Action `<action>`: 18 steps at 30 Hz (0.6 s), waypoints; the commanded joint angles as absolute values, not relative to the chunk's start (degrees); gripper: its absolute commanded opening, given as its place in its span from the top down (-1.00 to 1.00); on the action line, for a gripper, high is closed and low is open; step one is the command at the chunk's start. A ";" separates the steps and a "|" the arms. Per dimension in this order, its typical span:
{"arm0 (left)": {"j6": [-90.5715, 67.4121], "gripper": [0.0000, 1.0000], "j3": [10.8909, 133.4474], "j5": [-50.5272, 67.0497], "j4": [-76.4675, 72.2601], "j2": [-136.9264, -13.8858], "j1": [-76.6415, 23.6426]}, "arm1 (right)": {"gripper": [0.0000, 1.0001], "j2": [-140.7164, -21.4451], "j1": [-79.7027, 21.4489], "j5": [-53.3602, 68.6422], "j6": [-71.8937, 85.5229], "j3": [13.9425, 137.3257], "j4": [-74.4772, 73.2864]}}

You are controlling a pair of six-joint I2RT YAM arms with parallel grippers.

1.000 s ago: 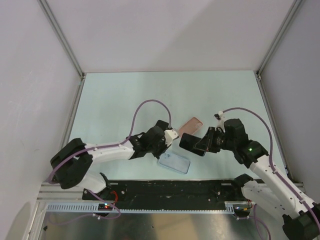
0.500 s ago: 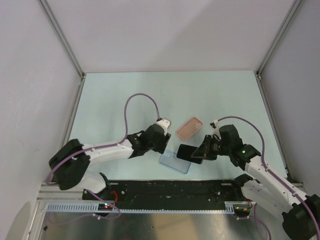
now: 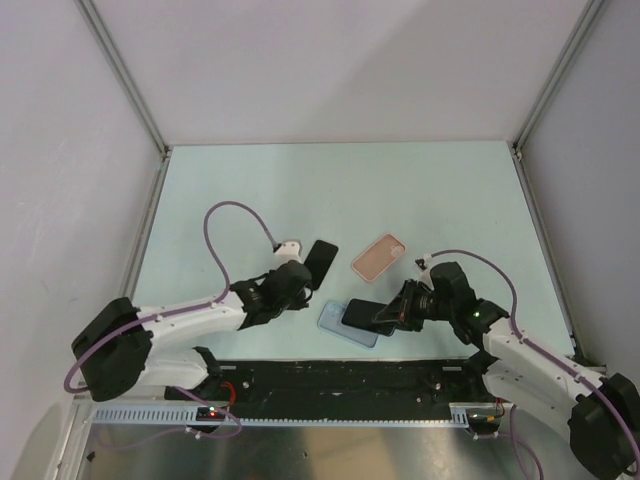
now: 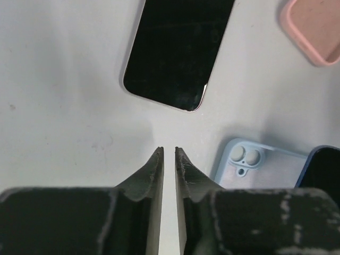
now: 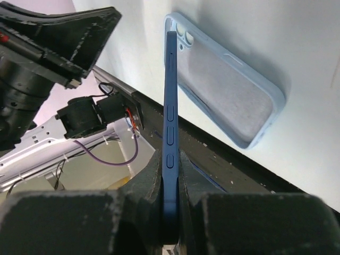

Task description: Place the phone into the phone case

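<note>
My right gripper (image 3: 390, 312) (image 5: 170, 154) is shut on a phone (image 3: 362, 313) (image 5: 170, 95) with a dark blue edge and side buttons. It holds the phone edge-on just above an empty light blue case (image 3: 343, 330) (image 5: 228, 79) that lies open side up with its camera cut-outs showing (image 4: 260, 167). The salmon-pink phone case (image 3: 379, 256) (image 4: 313, 26) lies empty further back. A second phone (image 3: 320, 262) (image 4: 178, 53), with a black screen and a pale rim, lies flat in front of my left gripper (image 3: 302, 284) (image 4: 169, 150). That gripper is empty, with its jaws nearly together.
A black rail (image 3: 350, 375) runs along the table's near edge, close in front of the blue case. Grey walls and metal posts (image 3: 515, 150) bound the pale green table (image 3: 250, 200) on three sides.
My left gripper has pulled back to the left, leaving the black-screen phone flat on the table. My right gripper has moved down and left with the dark blue phone, to over the light blue case.
</note>
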State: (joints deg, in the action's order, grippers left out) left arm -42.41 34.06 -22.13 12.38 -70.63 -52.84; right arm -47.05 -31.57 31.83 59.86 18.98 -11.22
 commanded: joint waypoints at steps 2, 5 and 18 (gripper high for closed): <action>-46.23 0.76 33.65 -21.14 9.09 -73.28 -52.92 | 1.00 -50.30 -35.41 31.35 65.68 19.00 0.36; -45.82 0.88 33.25 -20.02 7.59 -74.62 -52.91 | 1.00 -53.08 -37.59 29.94 66.81 18.40 3.76; -44.43 0.99 33.13 -14.84 0.86 -81.40 -55.76 | 1.00 -60.39 -40.64 26.27 67.38 17.03 10.09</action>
State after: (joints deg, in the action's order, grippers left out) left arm -44.58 32.47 -15.79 4.25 -80.38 -54.30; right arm -59.96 -40.05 27.90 67.09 16.84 5.04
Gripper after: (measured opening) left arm 0.006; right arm 0.120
